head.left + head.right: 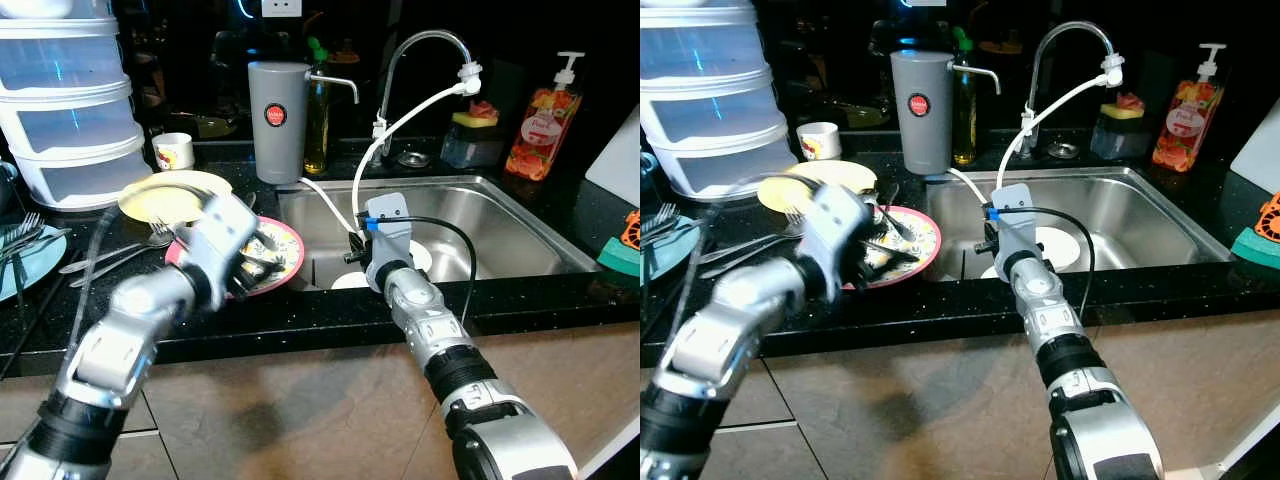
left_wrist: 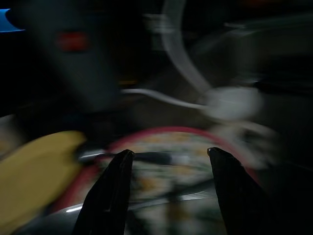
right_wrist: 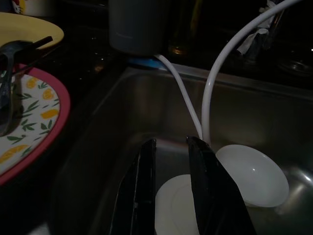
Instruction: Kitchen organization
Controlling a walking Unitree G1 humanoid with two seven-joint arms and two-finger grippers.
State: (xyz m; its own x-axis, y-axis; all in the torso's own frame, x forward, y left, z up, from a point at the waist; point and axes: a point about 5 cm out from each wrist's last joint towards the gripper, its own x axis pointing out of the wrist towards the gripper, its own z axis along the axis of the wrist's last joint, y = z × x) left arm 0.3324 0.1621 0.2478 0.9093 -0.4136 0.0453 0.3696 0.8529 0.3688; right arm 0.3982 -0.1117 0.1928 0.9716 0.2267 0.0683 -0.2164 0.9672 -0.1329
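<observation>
A red-rimmed patterned plate (image 1: 288, 246) lies on the black counter beside the sink, with dark cutlery (image 1: 890, 228) on it. My left gripper (image 2: 171, 152) hovers just over the plate's near side, open with nothing between its fingers; its arm is blurred. My right gripper (image 3: 171, 142) hovers over the steel sink (image 1: 520, 190) near its left wall. Its fingers are a narrow gap apart, and nothing sits between them. Under it lie a white plate (image 3: 171, 203) and a white bowl (image 3: 252, 174). A yellow plate (image 1: 170, 195) sits behind the patterned one.
A faucet (image 1: 425, 45) with a white hose (image 1: 400, 125) hangs into the sink. A grey canister (image 1: 277, 120), an oil bottle and a small cup (image 1: 173, 150) stand behind. Stacked clear containers (image 1: 70, 110) and a blue plate with forks (image 1: 25, 258) are left; a soap bottle (image 1: 545, 120) is right.
</observation>
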